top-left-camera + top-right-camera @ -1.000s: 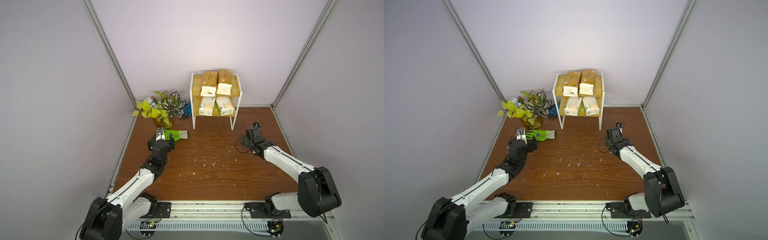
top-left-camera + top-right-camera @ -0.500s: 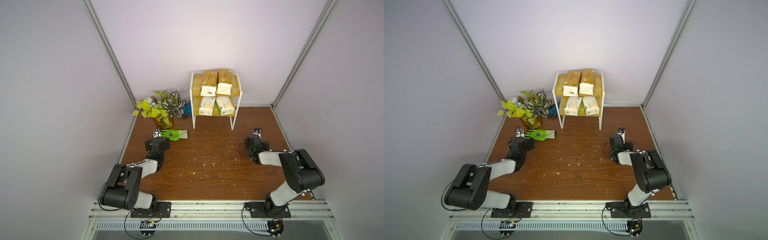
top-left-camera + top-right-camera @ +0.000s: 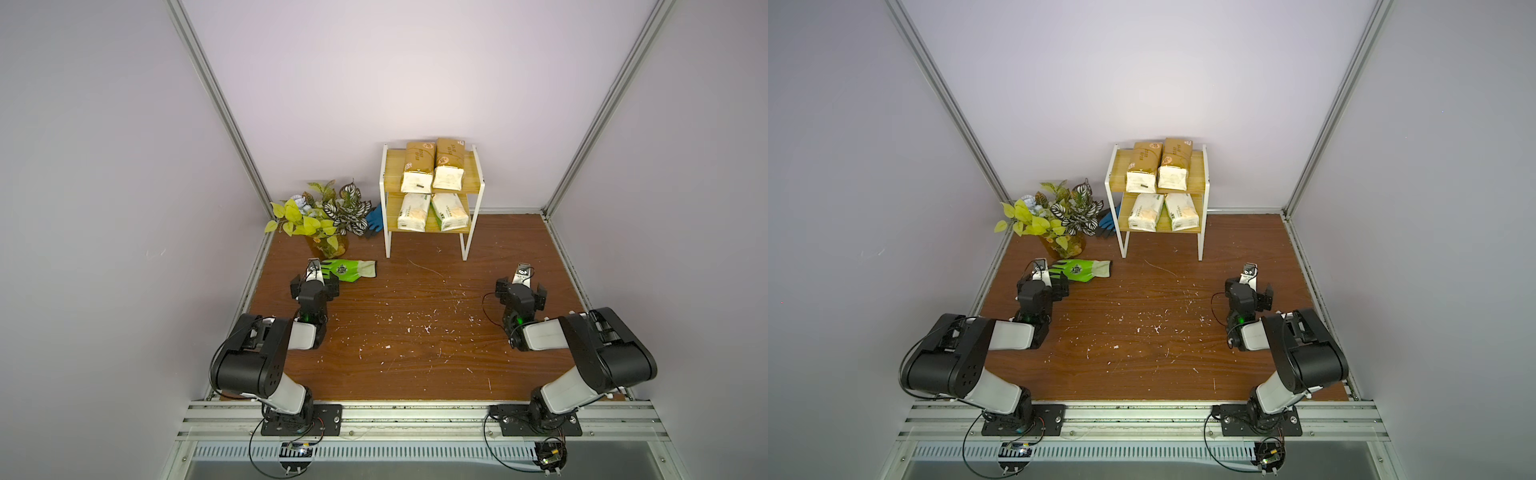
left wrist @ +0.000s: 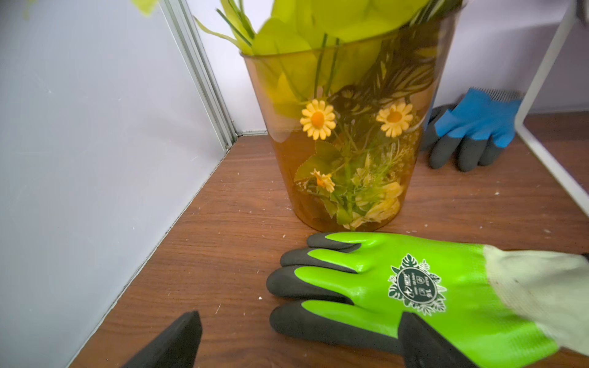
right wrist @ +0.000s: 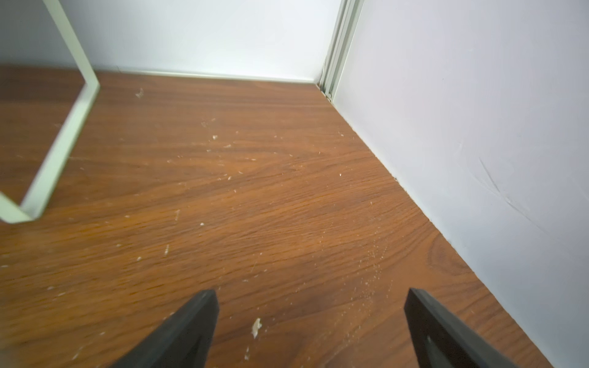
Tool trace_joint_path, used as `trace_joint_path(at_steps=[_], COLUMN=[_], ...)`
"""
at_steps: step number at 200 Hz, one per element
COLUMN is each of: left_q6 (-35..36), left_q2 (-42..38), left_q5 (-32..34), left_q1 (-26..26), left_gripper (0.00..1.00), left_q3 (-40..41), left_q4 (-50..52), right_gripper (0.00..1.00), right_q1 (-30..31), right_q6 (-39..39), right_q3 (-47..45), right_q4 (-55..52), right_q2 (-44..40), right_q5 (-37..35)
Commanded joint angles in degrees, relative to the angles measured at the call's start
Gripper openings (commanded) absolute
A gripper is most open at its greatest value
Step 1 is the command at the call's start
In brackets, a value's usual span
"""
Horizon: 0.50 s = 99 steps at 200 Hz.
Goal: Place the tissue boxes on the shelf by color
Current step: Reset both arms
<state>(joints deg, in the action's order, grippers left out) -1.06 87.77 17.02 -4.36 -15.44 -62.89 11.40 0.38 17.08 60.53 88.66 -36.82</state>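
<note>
Against the back wall, in both top views: shelf (image 3: 392, 172) holds two gold packs (image 3: 449, 154) on top, two white packs (image 3: 413, 212) below; print too small to read; left wrist: left gripper (image 4: 298, 321) spread wide, empty, by green glove (image 4: 398, 286); badge lettering illegible, cuff cut off; right wrist: right gripper (image 5: 311, 296) wide, empty; shelf's leg blurred.

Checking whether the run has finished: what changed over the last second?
The left arm and right arm folded back toward their bases, elbows sinking. The left gripper moved lower; the right gripper drew slightly back. Both are open and empty. The gold tissue packs stayed on the upper board of the shelf, the white packs on the lower. The green glove and plant did not move.
</note>
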Motion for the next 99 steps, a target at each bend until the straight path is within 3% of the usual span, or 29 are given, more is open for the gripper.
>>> trace_joint_path(at_steps=[1, 15, 31, 43, 58, 99], left_q6=[-1.0, -1.6, -1.3, -1.2, -1.2, -0.7], left_q2=[2.3, 0.2, 1.3, 1.3, 1.3, 1.4], left_q5=[-4.4, -5.1, -5.1, -5.1, -5.2, -4.7], left_q1=[2.2, 2.1, 2.2, 2.2, 2.1, 1.8], left_gripper=[1.0, 1.0, 1.0, 1.0, 1.0, 1.0], left_q3=[5.9, 3.2, 4.4, 4.5, 4.5, 4.5], left_q4=[-18.9, -10.0, -14.3, -14.4, -14.6, -14.7], right_gripper=[0.99, 0.99, 0.99, 0.99, 0.99, 1.0], right_q1=[-2.0, -4.0, -6.4, -6.4, -6.4, -6.4], right_q6=[0.0, 0.5, -0.4, -0.6, -0.4, -0.4], right_q3=[-2.5, -2.7, -4.7, -5.3, -4.4, -5.2], right_q4=[10.2, 10.1, 13.3, 18.0, 13.6, 16.5], right_q2=[-2.5, -2.4, -1.1, 0.7, -0.6, 0.0], right_q5=[7.3, 13.8, 23.4, 23.8, 23.7, 23.6])
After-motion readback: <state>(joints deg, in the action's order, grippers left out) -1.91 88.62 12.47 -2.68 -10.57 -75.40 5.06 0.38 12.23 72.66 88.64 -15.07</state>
